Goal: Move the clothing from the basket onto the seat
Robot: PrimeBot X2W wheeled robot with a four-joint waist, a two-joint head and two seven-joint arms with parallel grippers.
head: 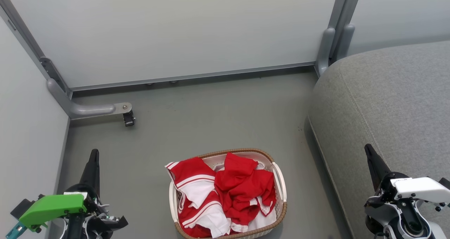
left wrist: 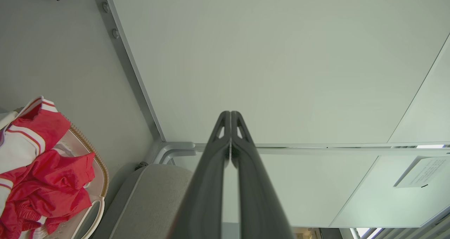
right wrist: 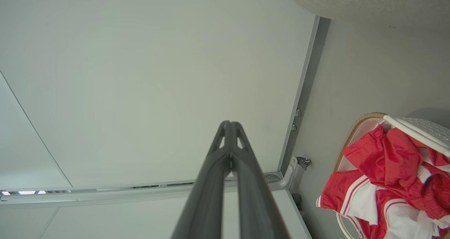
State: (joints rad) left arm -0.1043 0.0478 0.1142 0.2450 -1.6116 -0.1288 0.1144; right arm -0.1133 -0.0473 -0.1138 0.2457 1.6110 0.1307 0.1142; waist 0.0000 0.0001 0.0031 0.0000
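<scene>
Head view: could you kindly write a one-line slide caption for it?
Clothing heaped in the basket beside the grey seat; left gripper and right gripper shut.

Left end effector (head: 94, 153) closed, empty, right end effector (head: 368, 148) closed, empty, well apart

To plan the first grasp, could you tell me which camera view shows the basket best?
The head view: the basket lies nearly whole, seen from above, clothing heaped inside. Both wrist views catch it at a frame edge, cropped: part of the rim, a handle and some clothing.
</scene>
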